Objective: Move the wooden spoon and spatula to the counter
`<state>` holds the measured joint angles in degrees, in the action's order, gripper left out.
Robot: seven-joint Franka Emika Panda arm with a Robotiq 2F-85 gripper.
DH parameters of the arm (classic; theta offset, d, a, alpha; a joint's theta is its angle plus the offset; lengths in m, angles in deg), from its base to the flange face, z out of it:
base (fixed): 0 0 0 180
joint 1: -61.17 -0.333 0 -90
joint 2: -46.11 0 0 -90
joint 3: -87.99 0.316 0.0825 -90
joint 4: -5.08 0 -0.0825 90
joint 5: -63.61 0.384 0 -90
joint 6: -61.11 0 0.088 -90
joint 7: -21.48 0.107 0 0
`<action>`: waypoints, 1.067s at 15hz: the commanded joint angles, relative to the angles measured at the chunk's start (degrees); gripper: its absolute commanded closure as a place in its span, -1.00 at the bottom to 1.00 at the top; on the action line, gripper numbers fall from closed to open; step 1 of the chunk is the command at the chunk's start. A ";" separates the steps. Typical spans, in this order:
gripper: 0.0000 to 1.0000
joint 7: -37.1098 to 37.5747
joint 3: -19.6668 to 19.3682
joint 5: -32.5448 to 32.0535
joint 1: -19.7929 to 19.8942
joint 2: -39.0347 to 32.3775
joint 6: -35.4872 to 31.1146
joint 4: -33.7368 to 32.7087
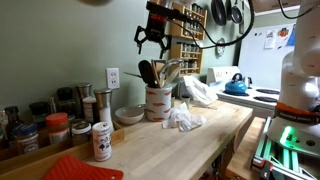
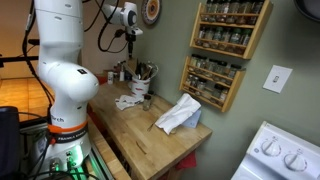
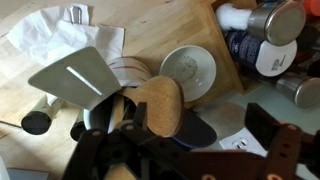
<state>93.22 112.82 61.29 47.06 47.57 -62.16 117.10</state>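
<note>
My claw (image 1: pixel 152 45) hangs wide open and empty above the cream crock (image 1: pixel 158 102), which stands on the bench (image 1: pixel 205 140) with both task utensils upright in it. I judge the step is picking one out, so I would centre on a single handle below its head, close, then lift straight up to avoid tipping the crock. An exterior view shows the gap down to the spatula (image 1: pixel 146 72), at the left of the bunch. Only the wrist view shows the crowding from above: what I take for the wooden spoon (image 3: pixel 160 105) sits just right of a grey slotted turner (image 3: pixel 80 80).
</note>
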 commanded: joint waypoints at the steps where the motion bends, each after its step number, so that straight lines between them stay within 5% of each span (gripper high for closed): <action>1: -1.00 6.06 -1.53 -1.48 -2.33 -1.12 0.56 -1.27; 16: -1.00 22.35 -4.31 -13.55 -5.38 -6.16 -2.01 -2.81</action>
<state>111.59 109.96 50.71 43.34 42.58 -64.03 115.35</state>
